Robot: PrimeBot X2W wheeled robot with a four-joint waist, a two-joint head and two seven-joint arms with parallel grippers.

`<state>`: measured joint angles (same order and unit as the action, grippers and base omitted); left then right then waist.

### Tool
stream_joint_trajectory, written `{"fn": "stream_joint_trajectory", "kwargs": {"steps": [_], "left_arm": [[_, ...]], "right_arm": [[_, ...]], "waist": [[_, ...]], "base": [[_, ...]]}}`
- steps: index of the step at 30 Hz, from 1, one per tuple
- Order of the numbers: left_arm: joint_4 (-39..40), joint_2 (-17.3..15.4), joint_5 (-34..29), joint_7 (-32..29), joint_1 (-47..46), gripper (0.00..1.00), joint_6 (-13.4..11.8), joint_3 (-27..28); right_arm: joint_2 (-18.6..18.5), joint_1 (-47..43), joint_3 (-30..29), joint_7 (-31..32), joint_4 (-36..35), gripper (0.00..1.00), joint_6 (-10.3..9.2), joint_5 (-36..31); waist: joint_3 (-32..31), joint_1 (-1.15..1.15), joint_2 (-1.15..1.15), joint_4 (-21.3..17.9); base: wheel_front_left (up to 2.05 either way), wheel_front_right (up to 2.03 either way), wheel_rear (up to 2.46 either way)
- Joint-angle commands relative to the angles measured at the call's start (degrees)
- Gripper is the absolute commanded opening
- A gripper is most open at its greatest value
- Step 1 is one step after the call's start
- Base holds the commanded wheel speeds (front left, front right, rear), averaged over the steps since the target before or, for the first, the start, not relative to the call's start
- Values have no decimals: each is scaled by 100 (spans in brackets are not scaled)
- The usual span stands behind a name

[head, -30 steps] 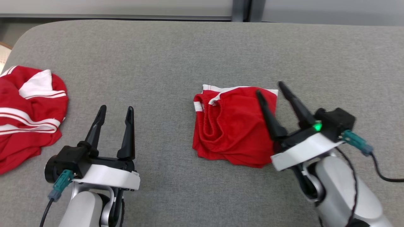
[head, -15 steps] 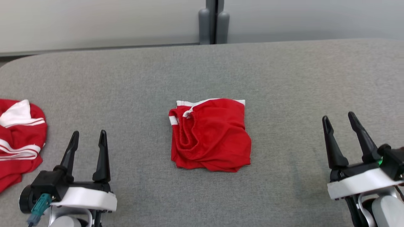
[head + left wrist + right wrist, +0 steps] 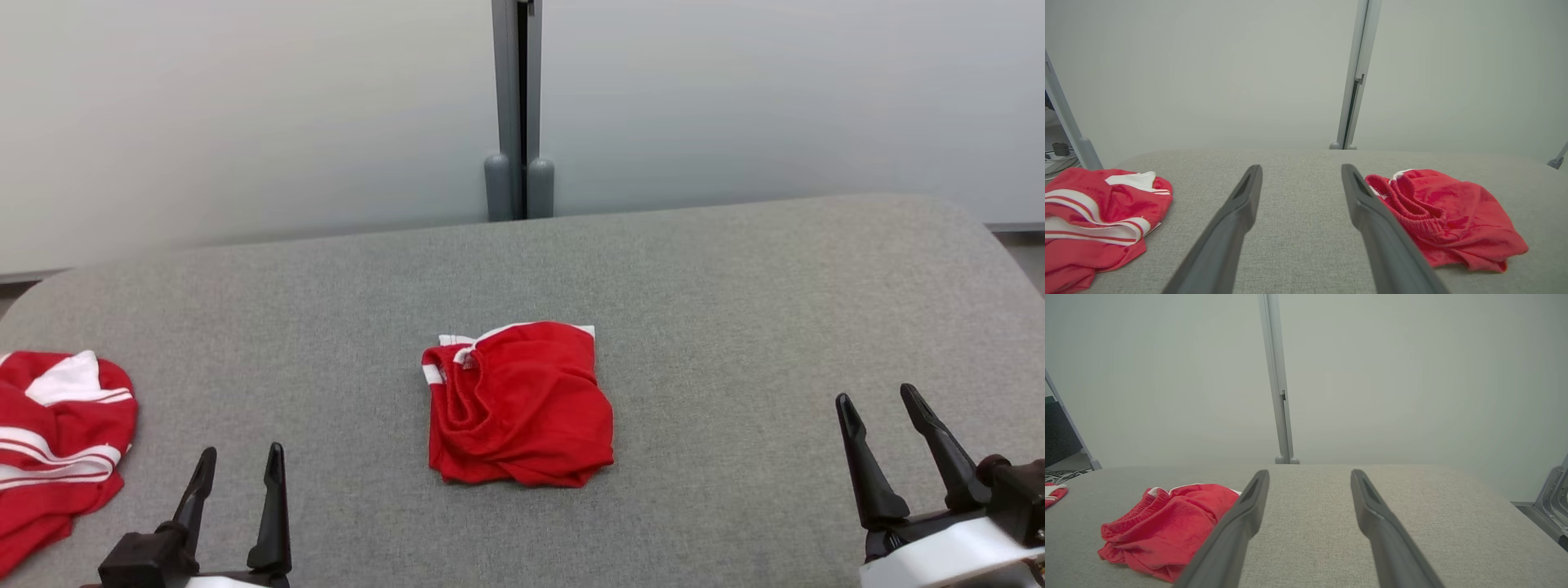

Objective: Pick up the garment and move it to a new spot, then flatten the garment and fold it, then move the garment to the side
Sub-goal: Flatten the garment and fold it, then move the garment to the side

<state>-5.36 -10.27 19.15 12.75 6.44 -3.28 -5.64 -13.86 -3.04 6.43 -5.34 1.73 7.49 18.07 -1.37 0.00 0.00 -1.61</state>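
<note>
Garment (image 3: 518,404) folded on table (image 3: 735,269) | both jaws wide, empty

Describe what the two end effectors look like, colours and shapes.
Left end effector: two long, matte black fingers tapering to narrow tips, on a black block base. Right end effector: the same pair of fingers, above a white housing. Close up, each finger shows a shallow recess near its tip.

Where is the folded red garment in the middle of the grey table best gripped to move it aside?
Probably the near edge of the folded red fabric garment, approached from the robot's side, low along the grey cloth-covered table. There the layers stack into a thick raised lip, so the jaws could pinch every layer together.
</note>
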Motion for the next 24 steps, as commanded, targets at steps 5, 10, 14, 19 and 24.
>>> {"fn": "stream_joint_trajectory", "kwargs": {"steps": [5, 10, 14, 19, 24], "left_arm": [[171, -78, -83, -126, 213, 100, -141, -30], [288, -89, -73, -203, 255, 100, -198, -51], [346, -90, -79, -243, 292, 100, -242, -67], [404, -100, -92, -282, 327, 100, -289, -91], [485, -113, -106, -326, 237, 100, -324, -131]], "right_arm": [[-73, -172, -7, 123, -142, 100, -1, 58], [-78, -223, -44, 159, -197, 100, -1, 72], [-59, -239, -42, 214, -185, 100, -1, 102], [-48, -233, -33, 239, -179, 100, -1, 93], [-16, -227, -103, 245, -184, 100, -1, 103]], "waist": [[-197, 0, 0, -50], [-206, 0, 0, -34], [-214, 0, 0, -35], [-209, 0, 0, -38], [-132, 0, 0, 63]], "base": [[0, 0, 0], [0, 0, 0], [0, 0, 0], [0, 0, 0], [0, 0, 0]]}}
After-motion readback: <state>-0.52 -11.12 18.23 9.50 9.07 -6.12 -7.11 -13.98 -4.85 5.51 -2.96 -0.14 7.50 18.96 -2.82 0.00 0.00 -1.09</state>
